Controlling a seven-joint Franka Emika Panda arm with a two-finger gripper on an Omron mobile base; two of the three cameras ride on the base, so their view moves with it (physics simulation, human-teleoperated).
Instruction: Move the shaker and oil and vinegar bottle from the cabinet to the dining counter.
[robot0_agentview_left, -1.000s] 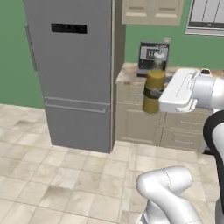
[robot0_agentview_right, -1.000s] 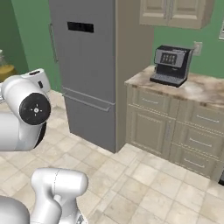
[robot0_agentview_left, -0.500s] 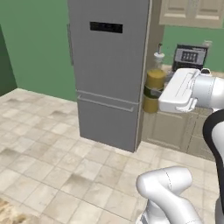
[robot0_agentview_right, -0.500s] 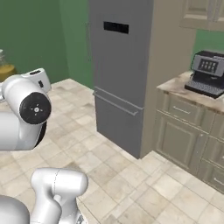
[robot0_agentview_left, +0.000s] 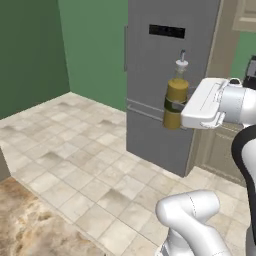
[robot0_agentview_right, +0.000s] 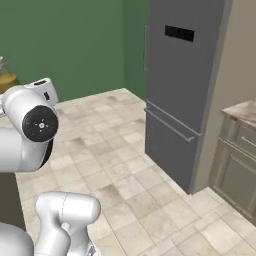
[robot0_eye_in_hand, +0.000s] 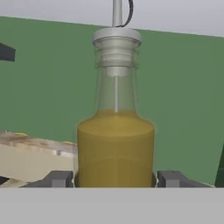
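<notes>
Clearly, in the left base view the white two-finger gripper is closed round the dark band of the slim olive-yellow oil and vinegar bottle, which stands upright in the air with its pale stopper on top. Behind it rises a tall grey refrigerator against a green wall, over a beige tiled floor. A corner of the brown-beige marbled dining counter shows at the lower left.

From the right base view, the bottle's yellow body peeks in at the left edge, beyond the arm's white joint.

Through the hand view, the two dark fingertips press either side of the bottle, jaws partly apart, gripping it.
</notes>
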